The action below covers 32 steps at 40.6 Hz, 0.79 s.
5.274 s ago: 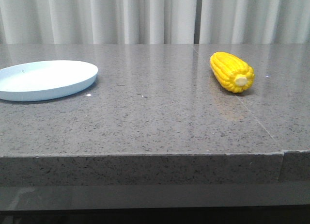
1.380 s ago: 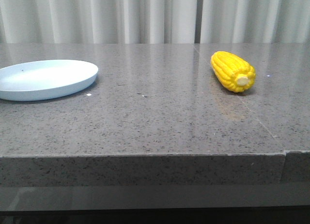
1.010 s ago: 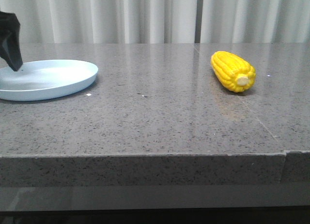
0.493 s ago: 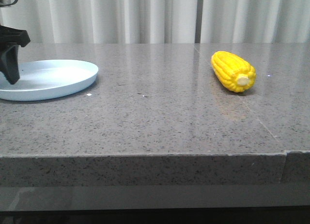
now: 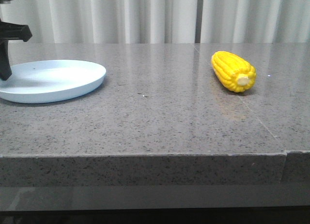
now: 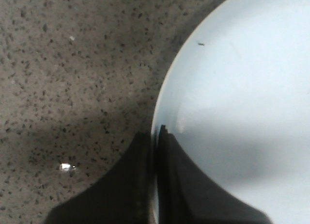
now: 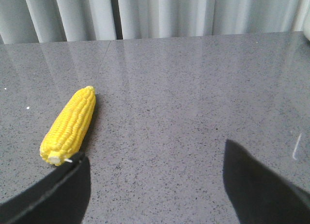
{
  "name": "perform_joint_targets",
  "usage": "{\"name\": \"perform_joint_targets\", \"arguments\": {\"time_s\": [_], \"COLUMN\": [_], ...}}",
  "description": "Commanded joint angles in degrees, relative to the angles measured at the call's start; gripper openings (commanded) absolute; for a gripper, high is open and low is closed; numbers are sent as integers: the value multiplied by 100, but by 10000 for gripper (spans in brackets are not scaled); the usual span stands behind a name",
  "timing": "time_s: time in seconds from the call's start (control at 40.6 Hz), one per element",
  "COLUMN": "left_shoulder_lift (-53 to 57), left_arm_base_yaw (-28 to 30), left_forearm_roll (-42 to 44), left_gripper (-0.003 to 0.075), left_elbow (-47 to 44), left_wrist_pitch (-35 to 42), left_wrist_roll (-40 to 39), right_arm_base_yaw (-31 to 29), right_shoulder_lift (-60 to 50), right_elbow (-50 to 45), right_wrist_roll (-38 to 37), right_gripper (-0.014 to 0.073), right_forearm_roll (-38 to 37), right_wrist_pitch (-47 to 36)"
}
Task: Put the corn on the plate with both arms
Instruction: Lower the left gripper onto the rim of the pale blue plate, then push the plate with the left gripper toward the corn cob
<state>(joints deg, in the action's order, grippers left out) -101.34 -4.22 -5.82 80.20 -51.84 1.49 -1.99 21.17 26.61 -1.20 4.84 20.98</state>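
Our left hand point(image 6: 154, 151) had its fingers pinched together on the left rim of the plate point(image 5: 72, 86) at the desk's point(image 5: 155, 122) far left, while our right hand point(image 7: 155, 185) hung with its fingers spread wide apart, near the corn point(image 5: 233, 71) but holding nothing. The corn lay on the desk at the far right, well apart from the plate. We judged that the thin rim could slip from so narrow a pinch if pulled, and the round cob might roll away if a finger nudged it.
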Motion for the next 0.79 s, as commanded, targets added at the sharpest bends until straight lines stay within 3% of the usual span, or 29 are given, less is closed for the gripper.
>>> {"name": "perform_joint_targets", "arguments": {"time_s": [0.0,0.32,0.518,0.764], "left_shoulder_lift": [369,469,155,-351], "left_arm_base_yaw": [-17,-625,-1202,-1380], "left_forearm_roll": [-382,-1211,-1262,-1274], "left_gripper": [-20,-20,-20,-20], "left_elbow": [340,1186,1366,1366], "left_wrist_pitch": [94,-114,47,95], "left_wrist_roll": [4,4,-7,-14], "right_arm_base_yaw": [-28,-28,-28,-28], "right_shoulder_lift": [79,79,79,79], "right_elbow": [197,197,197,197], "right_wrist_roll": [26,26,26,26], "right_gripper": [591,591,591,591], "right_forearm_roll": [-9,-9,-9,-9], "right_wrist_pitch": [-488,-488,-488,-488]}}
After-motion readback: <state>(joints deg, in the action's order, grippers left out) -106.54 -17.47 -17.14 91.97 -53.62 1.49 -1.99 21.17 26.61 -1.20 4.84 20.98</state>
